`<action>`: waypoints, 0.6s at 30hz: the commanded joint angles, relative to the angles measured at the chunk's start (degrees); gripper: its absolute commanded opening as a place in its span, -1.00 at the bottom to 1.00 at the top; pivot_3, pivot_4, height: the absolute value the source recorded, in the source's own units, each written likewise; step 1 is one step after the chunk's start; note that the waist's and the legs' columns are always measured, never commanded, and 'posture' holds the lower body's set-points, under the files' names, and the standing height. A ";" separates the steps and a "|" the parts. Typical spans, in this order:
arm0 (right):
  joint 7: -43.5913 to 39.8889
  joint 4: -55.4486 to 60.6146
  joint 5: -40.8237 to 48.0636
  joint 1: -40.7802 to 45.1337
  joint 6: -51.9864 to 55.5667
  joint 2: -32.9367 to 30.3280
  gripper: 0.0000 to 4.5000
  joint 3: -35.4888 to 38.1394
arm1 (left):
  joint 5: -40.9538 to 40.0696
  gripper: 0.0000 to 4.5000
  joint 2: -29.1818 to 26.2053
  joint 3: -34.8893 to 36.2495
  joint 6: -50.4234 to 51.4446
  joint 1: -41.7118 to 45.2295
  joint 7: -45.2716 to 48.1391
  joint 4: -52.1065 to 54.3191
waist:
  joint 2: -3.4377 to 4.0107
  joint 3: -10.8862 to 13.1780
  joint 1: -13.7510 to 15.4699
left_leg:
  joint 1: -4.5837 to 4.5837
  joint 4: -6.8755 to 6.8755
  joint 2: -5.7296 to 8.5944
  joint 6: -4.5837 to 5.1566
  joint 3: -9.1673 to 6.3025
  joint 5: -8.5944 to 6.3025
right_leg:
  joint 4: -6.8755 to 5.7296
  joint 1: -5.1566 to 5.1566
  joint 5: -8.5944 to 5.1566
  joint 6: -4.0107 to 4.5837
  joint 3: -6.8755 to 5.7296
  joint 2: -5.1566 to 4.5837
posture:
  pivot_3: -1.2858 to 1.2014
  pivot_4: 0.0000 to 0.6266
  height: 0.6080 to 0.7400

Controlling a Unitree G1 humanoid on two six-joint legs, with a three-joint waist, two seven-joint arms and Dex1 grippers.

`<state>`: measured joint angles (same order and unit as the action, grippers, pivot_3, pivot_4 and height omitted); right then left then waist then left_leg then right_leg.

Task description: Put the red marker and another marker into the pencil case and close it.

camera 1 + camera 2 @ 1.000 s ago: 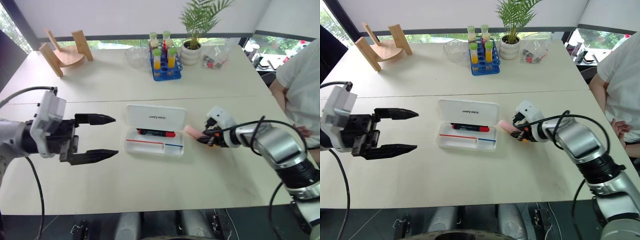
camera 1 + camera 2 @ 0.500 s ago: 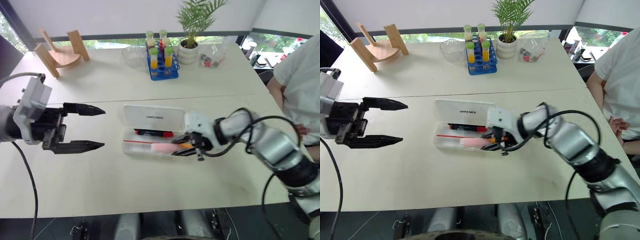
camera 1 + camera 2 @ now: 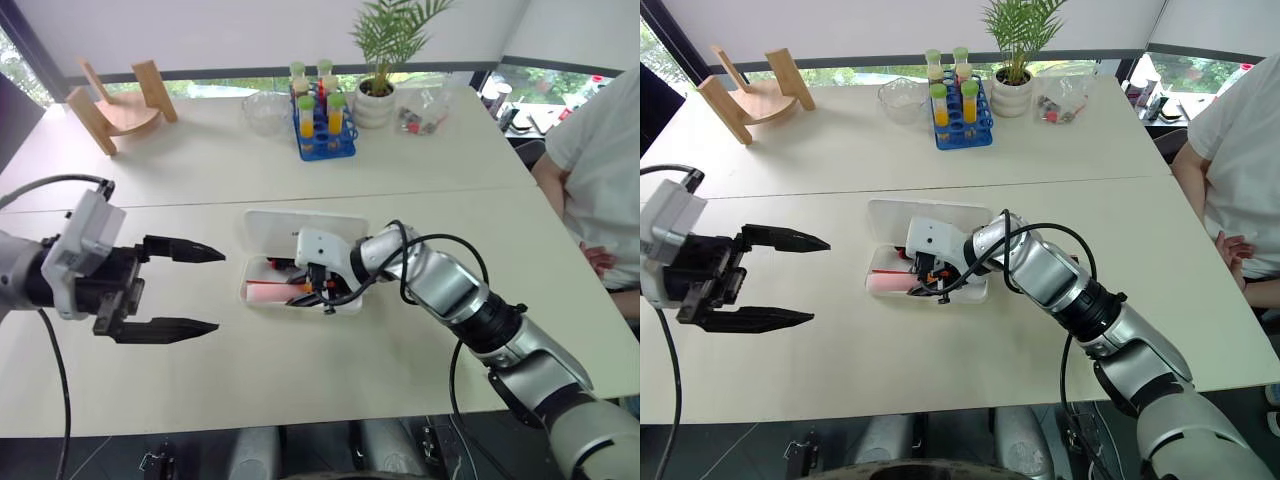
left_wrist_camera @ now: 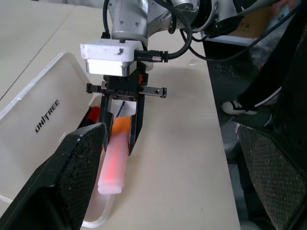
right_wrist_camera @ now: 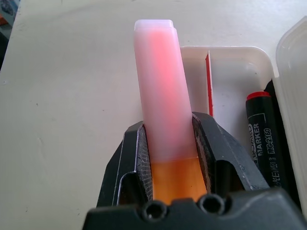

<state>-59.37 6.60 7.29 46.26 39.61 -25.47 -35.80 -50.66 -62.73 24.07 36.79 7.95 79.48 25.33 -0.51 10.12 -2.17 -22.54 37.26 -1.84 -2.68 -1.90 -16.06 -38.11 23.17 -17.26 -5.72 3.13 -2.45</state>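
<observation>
The white pencil case (image 3: 285,230) lies open at the table's middle, lid tipped back. The red marker (image 5: 261,143) lies in its tray along the lid side, dark with a red end. My right gripper (image 3: 305,292) reaches across the tray and is shut on the orange end of another marker (image 3: 268,291), a thick pale pink highlighter. Its pale end points to the tray's left edge, low over the tray; whether it touches I cannot tell. To the left of the case my left gripper (image 3: 218,289) hovers open, holding nothing.
At the back stand a blue rack of tubes (image 3: 325,125), a glass bowl (image 3: 265,110), a potted plant (image 3: 380,95), a small plastic bag (image 3: 425,115) and a wooden stand (image 3: 120,100). A person in white (image 3: 600,170) sits at the right edge.
My right gripper carried the highlighter leftward from beside the case's right end to over the tray, turning it as it went. The left gripper stayed open in about the same place.
</observation>
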 commanded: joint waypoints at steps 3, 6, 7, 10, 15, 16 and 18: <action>-0.24 -0.22 -1.79 0.84 -0.74 0.58 -0.16 0.39 | -0.87 1.00 -0.20 1.63 -0.55 0.53 -0.93 0.82 | 0.00 0.00 -0.36 | 0.00 -0.02 0.00 0.00 0.00 0.00 | 0.00 0.02 0.00 0.00 0.00 0.01 | 0.03 -0.52 1.00; -0.16 -0.37 -2.21 0.66 -0.56 0.74 0.49 0.78 | -0.79 1.00 -0.11 1.19 -0.75 0.95 -1.29 0.58 | 0.00 0.00 -0.38 | 0.00 -0.04 -0.01 0.00 -0.01 0.00 | -0.01 0.03 0.00 0.00 0.00 0.02 | 0.03 -0.52 1.00; -0.17 -0.26 -2.07 0.70 -0.27 0.75 0.73 1.19 | -0.70 1.00 -0.09 0.96 -0.84 1.20 -1.40 0.43 | 0.00 0.00 -0.38 | 0.00 -0.04 -0.01 0.00 -0.01 0.00 | -0.01 0.04 0.00 0.00 0.00 0.02 | 0.03 -0.52 1.00; -0.61 1.47 0.38 1.41 2.49 -0.32 0.98 5.39 | -0.25 1.00 0.04 0.08 -1.13 2.24 -1.65 -0.38 | 0.01 0.00 -0.37 | 0.00 -0.03 -0.01 0.00 -0.01 0.00 | -0.01 0.03 0.00 0.00 0.00 0.02 | 0.03 -0.52 1.00; 0.33 6.20 6.55 1.47 12.33 -9.32 0.98 22.53 | 0.43 1.00 1.04 -1.37 -1.71 3.24 -2.43 -0.95 | 0.01 0.01 0.19 | -0.02 -0.02 0.03 0.00 -0.01 0.00 | -0.01 0.01 0.00 0.00 0.00 -0.04 | 0.03 -0.52 1.00; -0.05 7.78 7.56 -0.02 13.87 -12.83 0.98 25.90 | 0.57 1.00 1.49 -1.74 -1.87 3.36 -2.76 -0.93 | 0.03 0.03 0.71 | -0.03 -0.01 0.05 0.00 -0.02 0.00 | 0.01 0.00 0.00 0.00 -0.02 -0.07 | 0.03 -0.52 1.00; -1.38 12.03 8.52 -4.99 14.62 -19.27 0.98 28.28 | 0.95 1.00 2.11 -2.39 -2.33 3.55 -3.00 -0.95 | -0.03 -0.01 1.34 | -0.03 -0.02 0.10 0.00 0.01 -0.01 | 0.05 -0.01 0.00 0.00 -0.01 -0.14 | 0.03 -0.52 1.00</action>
<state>-59.44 13.56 13.79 44.51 53.14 -42.53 -9.62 -49.97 -60.72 21.62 35.53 11.01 76.90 24.11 -0.55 10.11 -0.83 -22.58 37.19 -1.74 -2.67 -1.90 -16.06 -37.97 23.14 -17.26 -5.72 3.10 -2.57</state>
